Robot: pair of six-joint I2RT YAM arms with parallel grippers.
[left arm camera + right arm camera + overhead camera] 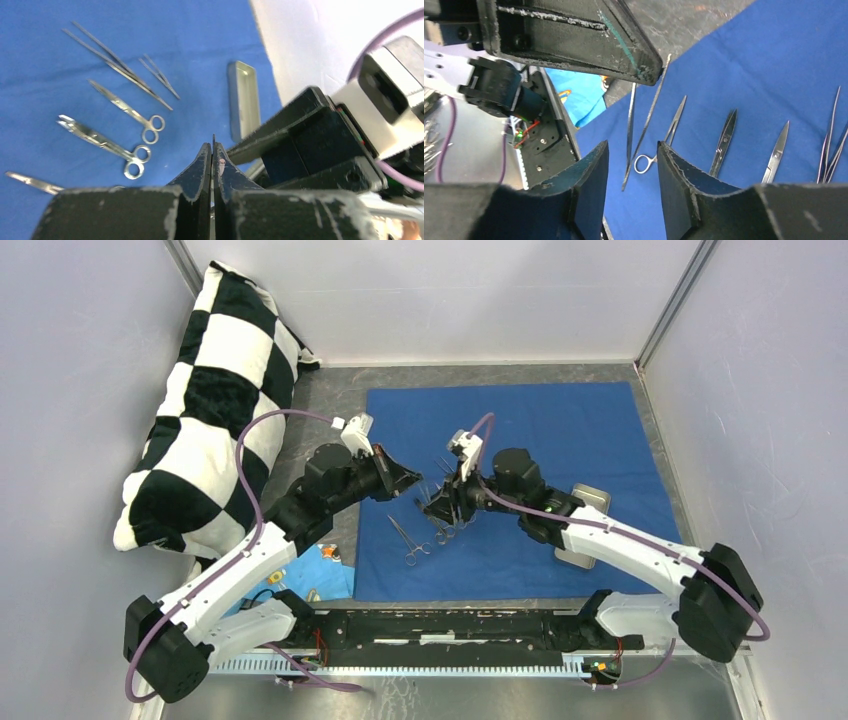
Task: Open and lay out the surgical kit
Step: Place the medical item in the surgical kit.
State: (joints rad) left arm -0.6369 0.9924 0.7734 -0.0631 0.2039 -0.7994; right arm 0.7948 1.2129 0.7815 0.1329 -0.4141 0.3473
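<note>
The dark blue cloth wrap (540, 430) lies spread flat. On it lie several silver instruments: long tweezers (117, 67), small tweezers (160, 75), scissors (130, 112) and a clamp (102, 145). One pair of scissors (408, 538) lies apart at the near left. The steel tray (245, 100) lies on the cloth, partly under my right arm in the top view (590, 498). My left gripper (213, 145) is shut on thin tweezers (644, 130) that hang from its tip above the cloth. My right gripper (631, 147) is open, its fingers on either side of the tweezers' lower end.
A black-and-white checkered pillow (210, 410) leans at the far left. A light blue cloth scrap (315, 575) lies beside the blue cloth's near left corner. Grey walls close in three sides. The two grippers (425, 495) are close together over the cloth's left half.
</note>
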